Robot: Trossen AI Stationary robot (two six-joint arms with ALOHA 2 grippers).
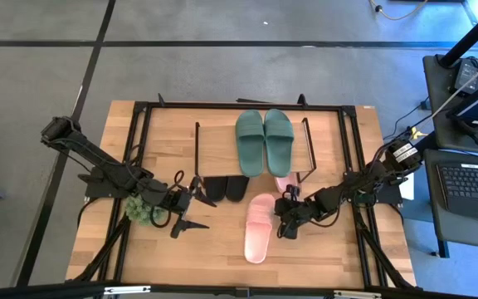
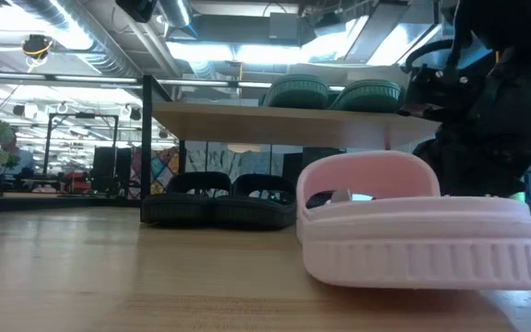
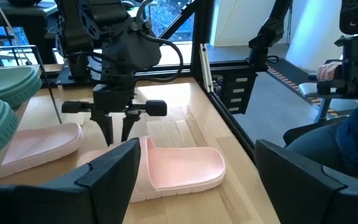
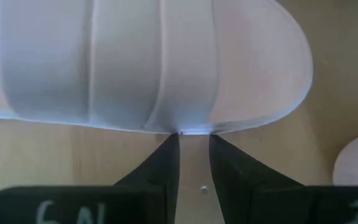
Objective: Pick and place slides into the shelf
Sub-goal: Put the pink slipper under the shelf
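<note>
Right now your right end effector (image 1: 288, 223) sits low over the table (image 1: 214, 257), just right of the pink slide (image 1: 258, 226) lying on the near side; its fingers (image 4: 166, 163) stand almost together with a thin gap, their tips at the edge of that slide's strap, and you cannot tell from these views whether they actually pinch it. The second pink slide (image 1: 284, 183) lies just beyond, partly tucked under the shelf's right end. Look at the shelf (image 1: 218, 145) on the far half of the table: the dark green pair (image 1: 264, 141) rests side by side on its wooden top board, and the black pair (image 1: 225, 188) sits under it on the table, poking out at the near edge. Your left end effector (image 1: 191, 209) hovers left of the pink slide, near the black pair, with its fingers spread wide and holding nothing. A small green plant (image 1: 142, 208) stands beside the left arm.
</note>
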